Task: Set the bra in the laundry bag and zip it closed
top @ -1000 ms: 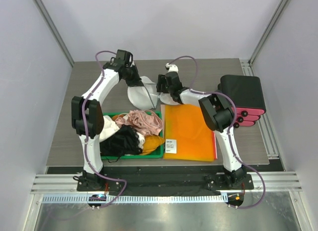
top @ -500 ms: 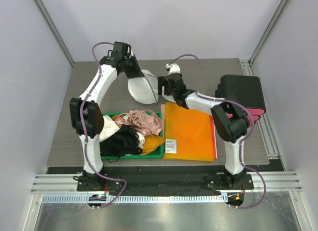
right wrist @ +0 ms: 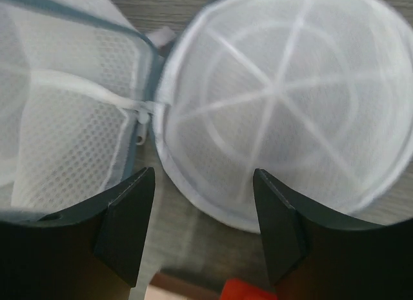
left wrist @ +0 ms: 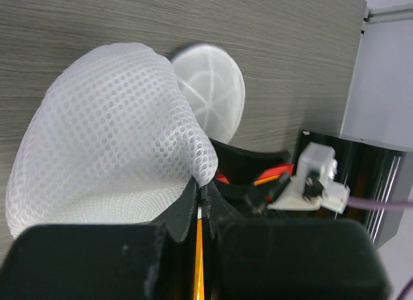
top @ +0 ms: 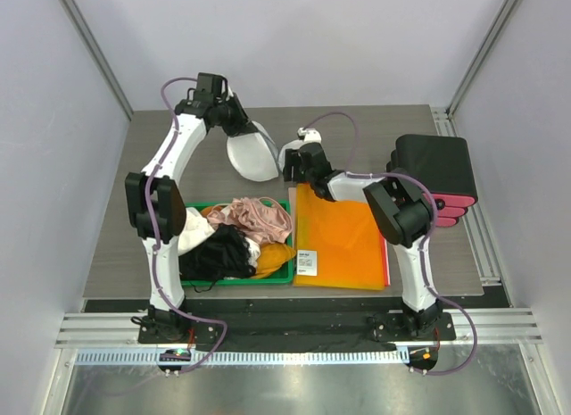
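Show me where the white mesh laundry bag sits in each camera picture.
Top view: laundry bag at the table's far middle, held by the left claw.
Left wrist: fills the left half, mesh pinched in the shut claw.
Right wrist: upper left, above the open right claw.
Shared landmark: its round disc flap, beside the dome in all three.
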### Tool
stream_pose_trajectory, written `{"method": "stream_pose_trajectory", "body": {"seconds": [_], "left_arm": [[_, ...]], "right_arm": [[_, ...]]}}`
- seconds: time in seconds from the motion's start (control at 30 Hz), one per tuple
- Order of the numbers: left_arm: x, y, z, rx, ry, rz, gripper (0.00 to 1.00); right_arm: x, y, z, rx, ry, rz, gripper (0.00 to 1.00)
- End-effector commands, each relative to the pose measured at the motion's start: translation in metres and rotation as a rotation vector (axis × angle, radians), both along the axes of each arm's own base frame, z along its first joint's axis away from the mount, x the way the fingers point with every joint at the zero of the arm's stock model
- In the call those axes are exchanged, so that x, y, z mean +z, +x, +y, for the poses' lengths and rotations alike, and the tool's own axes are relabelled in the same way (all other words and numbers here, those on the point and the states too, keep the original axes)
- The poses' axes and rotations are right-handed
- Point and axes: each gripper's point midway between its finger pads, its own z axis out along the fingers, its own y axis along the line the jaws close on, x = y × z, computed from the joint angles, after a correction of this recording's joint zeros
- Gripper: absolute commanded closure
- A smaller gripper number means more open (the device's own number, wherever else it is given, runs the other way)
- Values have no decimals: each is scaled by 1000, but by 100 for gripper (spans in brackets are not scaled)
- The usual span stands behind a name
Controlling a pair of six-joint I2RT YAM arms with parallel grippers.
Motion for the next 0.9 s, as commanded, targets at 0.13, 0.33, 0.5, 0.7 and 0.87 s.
{"method": "stream_pose_trajectory", "body": {"seconds": [0.13,0.33,0.5,0.7,0.87], "left_arm": [[-18,0,10,-8,79,17,100],[-13,12,46,75,286,-45,81],[-6,12,55,86,361,-55,68],[8,-6,42,118,598,-119,38],[-10,-3,57,256,760,-68,32]], "right_arm": [[16,50,-10,-49,118,-3,33],[34,31,16,89,227,-16,33],[60,17,34,188,290,-85,31],[60,19,32,183,281,-84,28],[63,17,22,149,267,-103,26]]}}
